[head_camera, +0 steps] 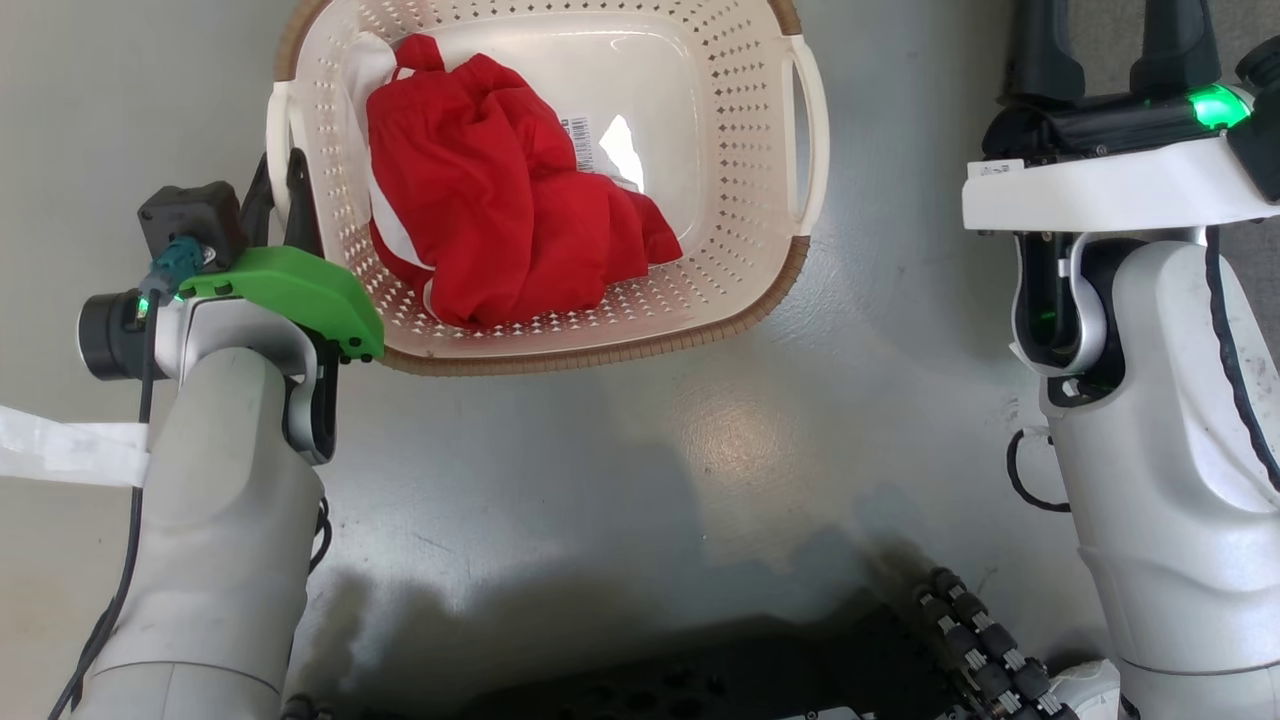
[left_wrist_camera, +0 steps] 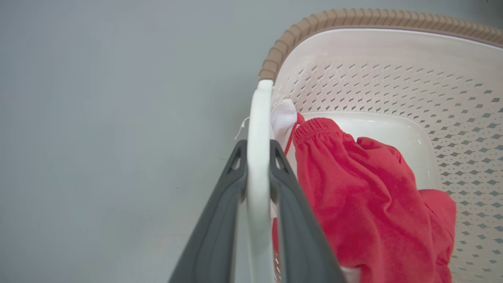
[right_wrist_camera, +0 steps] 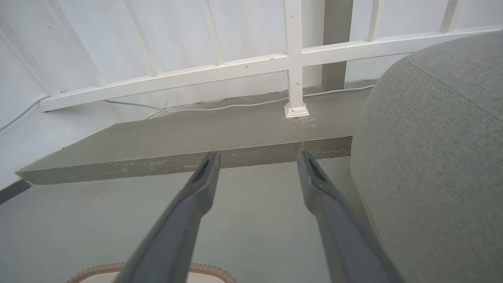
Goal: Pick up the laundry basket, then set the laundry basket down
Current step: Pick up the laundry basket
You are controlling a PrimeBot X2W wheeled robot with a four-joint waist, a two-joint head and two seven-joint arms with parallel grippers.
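Laundry basket [head_camera: 740, 150] at top centre of head view, over the grey floor [head_camera: 700, 450]; can't tell if its base touches the floor; red garment [head_camera: 500, 210] bunched inside toward the robot's left, a bit of white cloth [head_camera: 365, 70] under it, barcode sticker [head_camera: 580, 140] on the bare bottom. Left gripper [head_camera: 280, 185] at the basket's left side; in left wrist view the left gripper [left_wrist_camera: 257, 151] has both dark fingers pinched on the white left handle [left_wrist_camera: 259, 118], one finger outside, one inside next to the red garment [left_wrist_camera: 353, 196]; basket wall [left_wrist_camera: 393, 78] and brown rim beyond. Right gripper [head_camera: 1112, 45] well apart from the basket, past the right handle [head_camera: 812, 130], touching nothing; in right wrist view its fingers [right_wrist_camera: 258, 157] are spread wide and empty, pointing at a raised step [right_wrist_camera: 196, 133] and white railing [right_wrist_camera: 294, 59]; grey cushion [right_wrist_camera: 432, 157] at right; basket rim [right_wrist_camera: 208, 271] at bottom edge.
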